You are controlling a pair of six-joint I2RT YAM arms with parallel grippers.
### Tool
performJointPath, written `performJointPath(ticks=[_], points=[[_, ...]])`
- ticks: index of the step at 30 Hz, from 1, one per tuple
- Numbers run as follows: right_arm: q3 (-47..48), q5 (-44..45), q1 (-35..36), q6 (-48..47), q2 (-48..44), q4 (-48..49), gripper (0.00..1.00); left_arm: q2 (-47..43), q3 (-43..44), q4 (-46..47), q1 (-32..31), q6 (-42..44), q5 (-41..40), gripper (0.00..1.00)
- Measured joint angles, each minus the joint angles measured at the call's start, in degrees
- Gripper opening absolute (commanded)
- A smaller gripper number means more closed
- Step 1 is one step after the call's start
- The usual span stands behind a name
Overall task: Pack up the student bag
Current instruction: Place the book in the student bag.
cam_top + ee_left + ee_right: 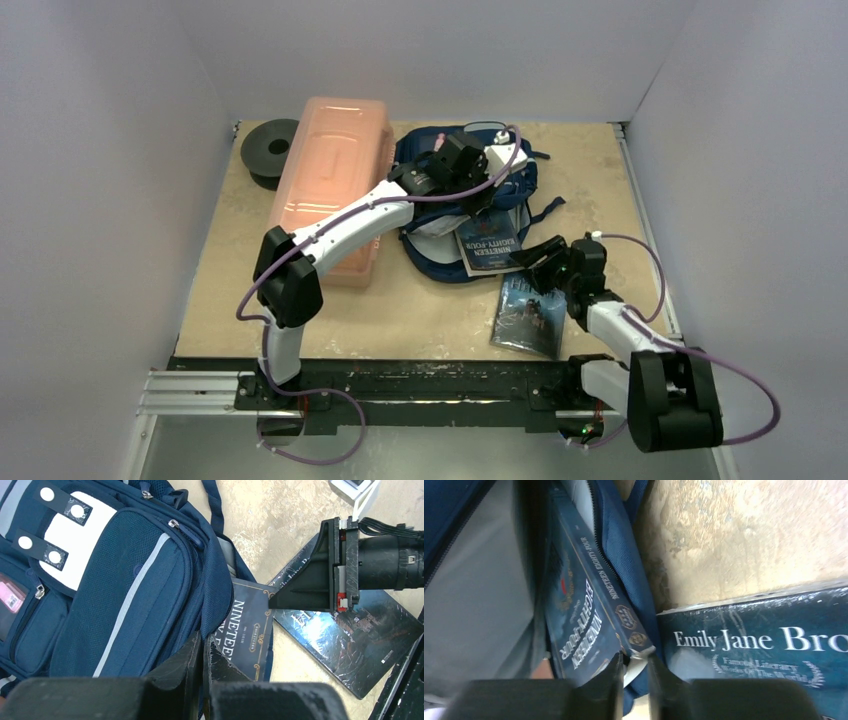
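The right gripper (633,682) at six o'clock pinches a corner of the Nineteen Eighty-Four book (584,612), which juts from the student bag (624,555); a second book (764,645) lies at four o'clock.

Author's name on Emily Jane book (754,645) cut off at right frame edge. Nineteen Eighty-Four book (584,625) upper end hidden inside student bag (624,565).

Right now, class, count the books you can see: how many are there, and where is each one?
2. Nineteen Eighty-Four sticks partway out of the student bag. The second book lies flat on the table beside the bag. More may be hidden inside the bag.
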Motion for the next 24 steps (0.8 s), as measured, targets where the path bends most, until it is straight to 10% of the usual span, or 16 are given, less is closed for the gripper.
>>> performJointPath(ticks=[12, 24], points=[[-7.04, -2.36, -0.04, 17.99, 5.79, 25.51, 0.00, 0.20, 4.90, -4.76, 0.00, 2.29, -0.28, 0.00], [6.21, 16.59, 14.19, 27.04, 35.54, 51.01, 0.00, 1.40, 6.56, -6.03, -0.24, 7.54, 0.66, 0.00]])
